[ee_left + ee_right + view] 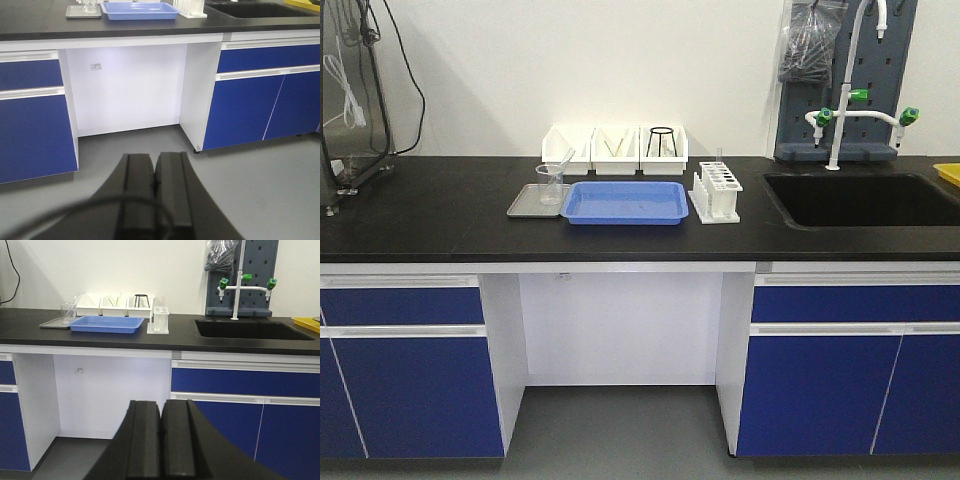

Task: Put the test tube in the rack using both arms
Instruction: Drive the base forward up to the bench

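Facing the counter (620,245) edge across open floor (260,170), both jaws closed (empty), rack (717,190) just beside blue tray (625,202)

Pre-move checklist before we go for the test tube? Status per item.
1. Left gripper empty: ok, shut on nothing.
2. Right gripper empty: ok, shut on nothing.
3. Jaws open for a grasp: not ok, both are closed.
4. Grippers near the counter: not ok, both wrist views look at it from well back.
5. Tube located: cannot tell for sure; a slender clear thing leans in the beaker.
6. Rack upright, right of the blue tray: ok. Free hole: cannot tell.
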Robot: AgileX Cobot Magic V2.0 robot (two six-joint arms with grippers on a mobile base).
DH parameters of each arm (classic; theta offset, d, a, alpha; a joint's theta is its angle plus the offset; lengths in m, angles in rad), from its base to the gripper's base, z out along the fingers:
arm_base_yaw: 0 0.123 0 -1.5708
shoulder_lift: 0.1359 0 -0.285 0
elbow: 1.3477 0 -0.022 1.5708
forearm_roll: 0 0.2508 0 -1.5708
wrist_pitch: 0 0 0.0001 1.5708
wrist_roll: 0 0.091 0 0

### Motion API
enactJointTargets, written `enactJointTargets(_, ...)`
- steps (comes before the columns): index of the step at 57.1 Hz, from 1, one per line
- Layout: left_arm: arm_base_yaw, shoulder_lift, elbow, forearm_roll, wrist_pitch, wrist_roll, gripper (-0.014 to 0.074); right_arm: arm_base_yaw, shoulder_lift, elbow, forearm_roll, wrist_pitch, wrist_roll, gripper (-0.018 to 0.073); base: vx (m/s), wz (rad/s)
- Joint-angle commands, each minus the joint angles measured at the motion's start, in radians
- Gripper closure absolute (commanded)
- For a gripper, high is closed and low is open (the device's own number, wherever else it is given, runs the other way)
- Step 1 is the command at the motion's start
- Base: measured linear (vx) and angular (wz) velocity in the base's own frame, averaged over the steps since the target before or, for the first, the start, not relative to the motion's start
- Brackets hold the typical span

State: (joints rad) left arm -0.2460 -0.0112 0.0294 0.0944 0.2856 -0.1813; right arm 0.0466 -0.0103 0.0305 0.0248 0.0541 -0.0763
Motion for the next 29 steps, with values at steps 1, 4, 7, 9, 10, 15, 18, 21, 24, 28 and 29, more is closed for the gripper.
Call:
enactJointTargets(1,0.000,-0.013,-0.028,-0.005,-0.080,-0.004,0.0601,-0.005,-0.008,0.018,-0.009,-0.078,-0.001,0.0570,0.00,0.00)
enactJointTargets(4,0.000,-0.013,-0.028,-0.005,-0.080,-0.004,0.0601,-0.005,-0.008,0.018,-0.009,-0.078,-0.001,0.0570,0.00,0.00)
enactJointTargets(7,0.000,-0.013,-0.028,-0.005,-0.080,-0.004,0.0601,-0.005,-0.008,0.018,-0.009,-0.078,-0.001,0.0570,0.00,0.00)
enactJointTargets(9,0.000,-0.013,-0.028,-0.005,-0.080,-0.004,0.0601,-0.005,-0.008,0.018,-0.009,-0.078,-0.001,0.0570,0.00,0.00)
enactJointTargets(10,0.000,-0.013,-0.028,-0.005,-0.080,-0.004,0.0601,-0.005,-0.008,0.018,-0.009,-0.078,-0.001,0.0570,0.00,0.00)
enactJointTargets(15,0.000,-0.013,-0.028,-0.005,-0.080,-0.004,0.0601,-0.005,-0.008,0.018,-0.009,-0.078,-0.001,0.0570,0.00,0.00)
enactJointTargets(18,0.000,-0.013,-0.028,-0.005,-0.079,-0.004,0.0601,-0.005,-0.008,0.018,-0.009,-0.078,-0.001,0.0570,0.00,0.00)
enactJointTargets(21,0.000,-0.013,-0.028,-0.005,-0.079,-0.003,0.0601,-0.005,-0.008,0.018,-0.009,-0.078,-0.001,0.0570,0.00,0.00)
enactJointTargets(24,0.000,-0.013,-0.028,-0.005,-0.079,-0.003,0.0601,-0.005,-0.008,0.018,-0.009,-0.078,-0.001,0.0570,0.00,0.00)
enactJointTargets(28,0.000,-0.013,-0.028,-0.005,-0.079,-0.003,0.0601,-0.005,-0.008,0.018,-0.009,-0.078,-0.001,0.0570,0.00,0.00)
enactJointTargets(29,0.000,-0.013,-0.028,-0.005,-0.079,-0.003,0.0601,-0.005,-0.008,0.018,-0.009,-0.078,-0.001,0.0570,0.00,0.00)
